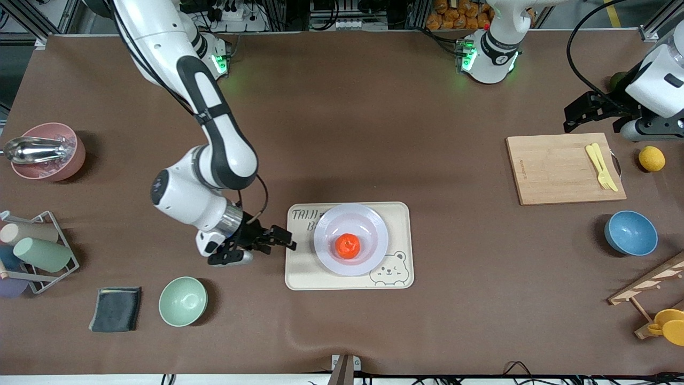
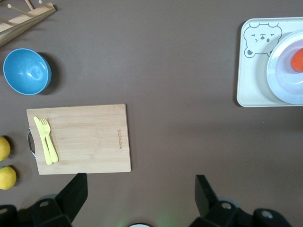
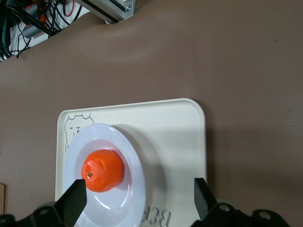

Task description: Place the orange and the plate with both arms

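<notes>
The orange (image 1: 348,246) lies in the middle of the white plate (image 1: 331,224), which rests on a cream bear-printed tray (image 1: 299,267) at mid-table. My right gripper (image 1: 262,247) hangs open and empty just off the tray's edge toward the right arm's end. In the right wrist view the orange (image 3: 102,170) and plate (image 3: 99,132) lie on the tray (image 3: 175,142), under the open right gripper (image 3: 138,187). My left gripper (image 1: 596,115) is open and empty over bare table beside the cutting board. The left wrist view shows the left gripper (image 2: 139,184) open, with the plate (image 2: 281,71), orange (image 2: 298,59) and tray (image 2: 251,80) at its edge.
A wooden cutting board (image 1: 564,168) carries a yellow fork and knife (image 1: 601,166); a lemon (image 1: 652,159) and blue bowl (image 1: 630,232) sit near it. At the right arm's end are a green bowl (image 1: 183,301), dark cloth (image 1: 116,308), cup rack (image 1: 35,251) and pink bowl (image 1: 45,151).
</notes>
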Controlling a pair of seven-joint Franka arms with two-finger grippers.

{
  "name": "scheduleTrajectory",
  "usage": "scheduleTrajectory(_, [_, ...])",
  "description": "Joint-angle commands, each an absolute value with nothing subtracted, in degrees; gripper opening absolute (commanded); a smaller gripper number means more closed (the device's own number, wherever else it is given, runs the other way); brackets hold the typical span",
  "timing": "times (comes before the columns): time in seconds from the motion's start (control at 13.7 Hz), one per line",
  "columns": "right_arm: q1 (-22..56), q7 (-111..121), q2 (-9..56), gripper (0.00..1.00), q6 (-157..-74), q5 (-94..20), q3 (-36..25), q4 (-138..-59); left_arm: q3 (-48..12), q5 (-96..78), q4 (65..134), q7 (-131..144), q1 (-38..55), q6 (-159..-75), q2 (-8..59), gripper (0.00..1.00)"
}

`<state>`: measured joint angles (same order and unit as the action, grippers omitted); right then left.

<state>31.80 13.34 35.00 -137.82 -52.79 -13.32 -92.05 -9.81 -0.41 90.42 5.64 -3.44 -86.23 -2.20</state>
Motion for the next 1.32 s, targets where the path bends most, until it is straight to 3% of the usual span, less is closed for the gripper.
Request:
scheduleTrajectory(0.0, [31.38, 12.04, 30.16, 1.00, -129.85, -45.73, -17.12, -93.95, -10.28, -1.41, 90.61, 5.71, -3.69, -85.52, -2.64, 1.00])
scheduleTrajectory(0.29, [30.85, 12.83, 21.64, 1.00, -121.83, -35.89, -22.23, -99.83, -10.28, -1.32, 90.70, 5.63, -3.87, -85.52, -2.72, 1.00])
scheduleTrajectory(0.66, [30.85, 12.83, 13.73, 1.00, -110.93, -24.73, -31.36, -99.41, -10.28, -1.41, 90.53, 5.63, -3.78, -85.52, -2.64, 1.00])
scheduleTrajectory(0.8, [27.80, 12.74, 10.30, 1.00, -105.33, -19.97, -32.08, -97.75, -10.37, -1.06, 90.26, 5.71, -3.60, -85.52, -2.64, 1.00])
scheduleTrajectory(0.95, [19.99, 12.57, 7.40, 1.00, -97.77, -13.92, -26.22, -94.06, -10.28, -0.97, 90.26, 5.71, -3.69, -85.52, -2.64, 1.00])
scheduleTrajectory(1.24, [2.86, 12.13, -0.16, 1.00, -91.51, -4.40, -9.44, -92.46, -10.20, -0.36, 88.08, 5.45, -3.87, -85.52, -2.46, 1.00])
